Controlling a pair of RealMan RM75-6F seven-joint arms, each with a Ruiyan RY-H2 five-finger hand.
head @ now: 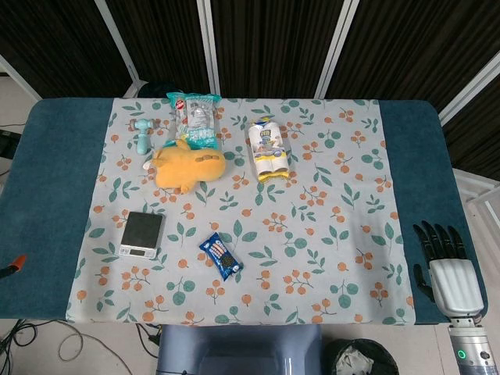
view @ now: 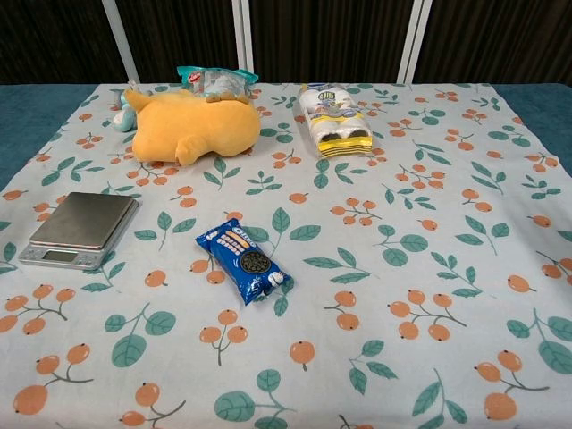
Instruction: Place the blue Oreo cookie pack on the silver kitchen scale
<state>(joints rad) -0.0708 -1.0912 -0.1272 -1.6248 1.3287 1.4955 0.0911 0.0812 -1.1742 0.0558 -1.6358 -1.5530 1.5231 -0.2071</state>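
The blue Oreo cookie pack (head: 221, 255) (view: 244, 260) lies flat on the floral tablecloth near the table's front, lying diagonally. The silver kitchen scale (head: 142, 233) (view: 81, 231) sits to its left with nothing on its platform. My right hand (head: 444, 262) hovers at the table's front right edge, far from the pack, its fingers stretched out and apart, holding nothing. It shows only in the head view. My left hand appears in neither view.
A yellow plush toy (head: 190, 166) (view: 194, 127) lies at the back left, with a clear snack bag (head: 194, 116) and a teal toy (head: 143, 133) behind it. A white and yellow multipack (head: 268, 148) (view: 334, 120) lies at back centre. The tablecloth (head: 328, 234) covers a blue table.
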